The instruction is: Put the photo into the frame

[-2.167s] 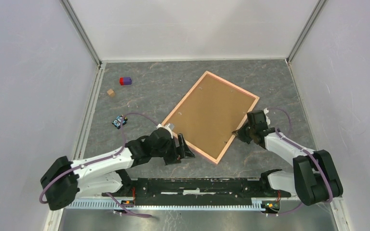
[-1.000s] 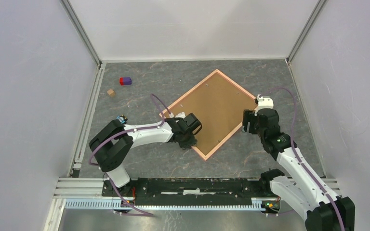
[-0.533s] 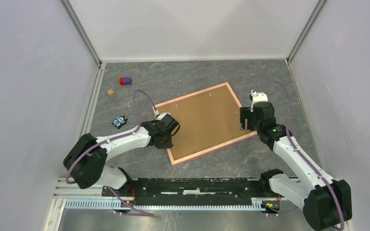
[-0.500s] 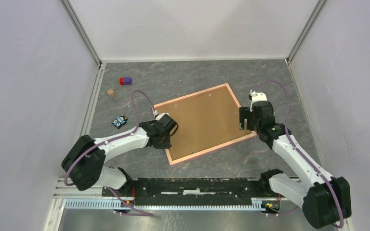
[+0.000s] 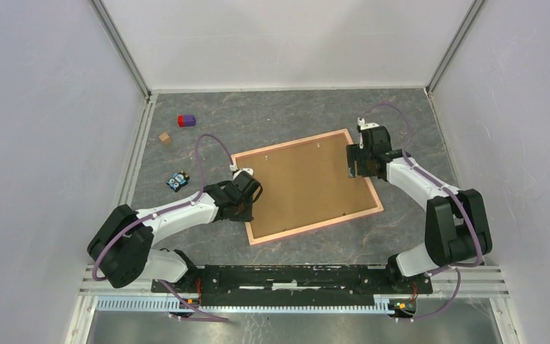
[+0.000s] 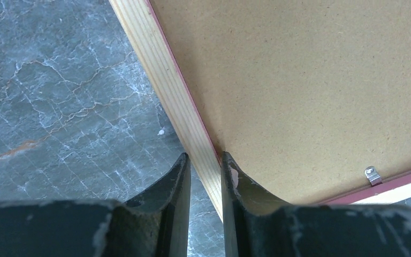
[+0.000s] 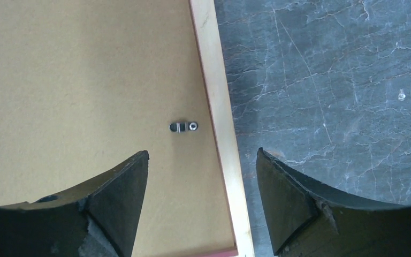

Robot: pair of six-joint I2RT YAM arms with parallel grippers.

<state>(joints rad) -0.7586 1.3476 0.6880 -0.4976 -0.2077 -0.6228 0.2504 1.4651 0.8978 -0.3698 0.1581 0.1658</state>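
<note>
The frame (image 5: 317, 226) lies face down in the middle of the table. A brown backing board (image 5: 304, 183) fills it, and the photo is hidden. My left gripper (image 5: 245, 201) is shut on the frame's left rail (image 6: 163, 85) near the front corner, one finger outside the wood and one on the board side (image 6: 206, 160). My right gripper (image 5: 354, 159) hovers open over the right rail (image 7: 214, 80) near the far corner. Its fingers straddle the rail without touching it (image 7: 202, 152). A small metal clip (image 7: 183, 127) sits on the board by that rail.
At the far left lie a purple and red block (image 5: 186, 120), a small tan cube (image 5: 165, 137) and a small blue gadget (image 5: 178, 180). Another clip (image 6: 372, 172) holds the board at the frame's front rail. Pale walls enclose the table on three sides.
The frame has turned clockwise from a diamond stance to nearly square with the table. My left gripper took hold of its rail. My right gripper moved farther along the right rail.
</note>
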